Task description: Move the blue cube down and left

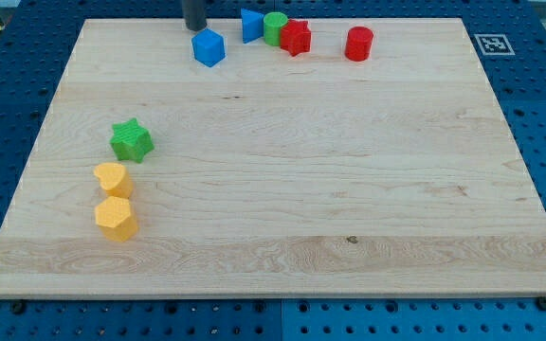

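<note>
**Rod tip sits just above the blue cube near the tabletop's top edge**

Blue perforated metal surrounds a pale wooden tabletop (pixel 282 189), which fills most of the view. No claw shows: the arm ends in a plain dark rod, so there is no wide or narrow state to tell.

Toward the view's left, three blocks stand in a loose column. A green star (pixel 132 140) sits uppermost. Just below it comes a yellow heart-shaped block (pixel 113 179), and just below that a yellow hexagonal block (pixel 116 219); the two yellow blocks look to be touching or nearly so.

Moving rightward along the view's top, the dark rod comes down from the top edge, and its tip (pixel 195 28) rests on the board just above and slightly left of the blue cube (pixel 209 46). Whether the tip touches the cube cannot be told. The blue cube lies near the tabletop's top edge, left of centre, well apart from the column at the left.

Right of the cube, a tight cluster follows: a blue triangular block (pixel 251 25), a green cylinder (pixel 275 27) pressed beside it, and a red star-like block (pixel 296 38) against the cylinder. Further right, apart from that cluster, stands a red cylinder (pixel 358 44).

At the tabletop's top right corner sits a small black-and-white marker tag (pixel 492 44).
</note>
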